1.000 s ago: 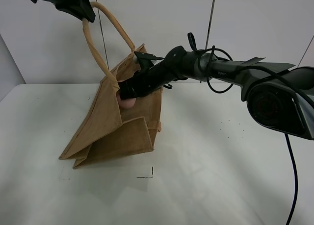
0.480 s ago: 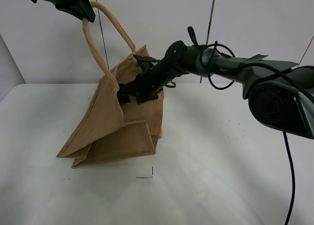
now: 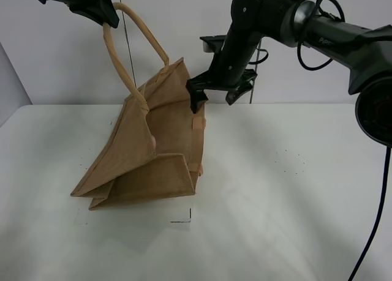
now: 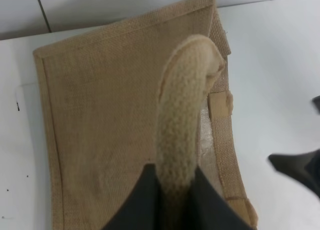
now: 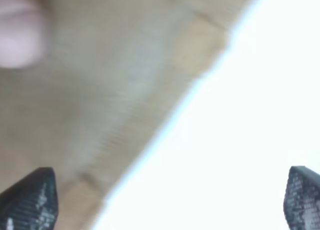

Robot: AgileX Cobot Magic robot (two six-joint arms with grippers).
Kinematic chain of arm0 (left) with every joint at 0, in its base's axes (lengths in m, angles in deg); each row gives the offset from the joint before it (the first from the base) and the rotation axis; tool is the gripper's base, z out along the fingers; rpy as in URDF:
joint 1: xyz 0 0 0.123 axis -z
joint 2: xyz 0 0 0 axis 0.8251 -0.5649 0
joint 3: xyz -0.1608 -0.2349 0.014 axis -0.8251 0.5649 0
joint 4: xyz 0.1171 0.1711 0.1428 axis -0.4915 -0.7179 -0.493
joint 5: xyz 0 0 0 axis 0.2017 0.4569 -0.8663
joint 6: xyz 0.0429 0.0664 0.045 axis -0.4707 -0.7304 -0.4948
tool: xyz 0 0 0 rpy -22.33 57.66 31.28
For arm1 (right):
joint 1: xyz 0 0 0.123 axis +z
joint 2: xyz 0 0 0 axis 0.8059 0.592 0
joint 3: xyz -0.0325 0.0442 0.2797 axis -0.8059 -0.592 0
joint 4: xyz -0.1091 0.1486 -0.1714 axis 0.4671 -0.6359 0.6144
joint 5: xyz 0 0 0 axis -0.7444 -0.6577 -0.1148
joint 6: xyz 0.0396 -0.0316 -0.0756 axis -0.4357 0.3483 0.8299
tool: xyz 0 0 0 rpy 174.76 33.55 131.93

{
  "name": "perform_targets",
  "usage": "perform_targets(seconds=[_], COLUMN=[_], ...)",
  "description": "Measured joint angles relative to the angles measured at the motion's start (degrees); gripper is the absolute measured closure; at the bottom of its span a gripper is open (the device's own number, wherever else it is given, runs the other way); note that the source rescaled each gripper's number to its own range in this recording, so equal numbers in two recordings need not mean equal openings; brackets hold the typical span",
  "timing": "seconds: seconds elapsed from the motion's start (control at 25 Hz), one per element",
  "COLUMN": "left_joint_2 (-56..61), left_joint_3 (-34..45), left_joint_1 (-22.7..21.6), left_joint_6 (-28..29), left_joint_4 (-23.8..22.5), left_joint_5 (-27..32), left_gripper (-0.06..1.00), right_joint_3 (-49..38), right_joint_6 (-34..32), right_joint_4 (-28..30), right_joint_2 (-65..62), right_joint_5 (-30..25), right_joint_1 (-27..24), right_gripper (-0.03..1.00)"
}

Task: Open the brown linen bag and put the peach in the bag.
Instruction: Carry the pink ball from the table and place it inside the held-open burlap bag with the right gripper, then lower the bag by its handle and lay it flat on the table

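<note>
The left gripper point(image 3: 105, 16) is up high and squeezes one pale handle point(image 4: 187, 104) of the brown bag point(image 3: 131, 152). The bag leans, its top is pulled open, and its bottom rests on the white surface point(image 3: 275, 201). The right gripper point(image 3: 215, 96) is spread wide with nothing in it, right by the bag's top edge. The pink peach point(image 5: 17, 29) sits inside the bag.

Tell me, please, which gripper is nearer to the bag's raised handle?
Left. The left gripper clamps the raised handle at its top; the right gripper hangs open by the upper edge of the brown linen bag.
</note>
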Motion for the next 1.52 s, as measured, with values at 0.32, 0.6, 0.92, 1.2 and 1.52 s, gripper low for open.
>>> perform_targets(seconds=[0.32,0.6,0.92,1.2,1.52], left_joint_2=[0.0,0.0,0.0,0.0,0.0], left_joint_3=[0.0,0.0,0.0,0.0,0.0], left_joint_1=[0.0,0.0,0.0,0.0,0.0], left_joint_6=[0.0,-0.2,-0.2,-0.2,-0.2], left_joint_4=[0.0,0.0,0.0,0.0,0.0], left_joint_5=[0.0,0.0,0.0,0.0,0.0], left_gripper=[0.94,0.94,0.94,0.94,0.94], right_joint_3=[0.0,0.0,-2.1,-21.7,-53.2], right_joint_6=[-1.1,-1.2,-1.2,-1.2,-1.2], right_joint_4=[2.0,3.1,3.0,3.0,3.1], right_joint_2=[0.5,0.5,-1.1,-16.8,-45.7], right_joint_5=[-0.3,-0.3,-0.3,-0.2,-0.2], right_joint_1=[-7.4,-21.0,-25.8,-25.8,-25.8], right_gripper=[-0.03,-0.03,-0.03,-0.03,-0.03])
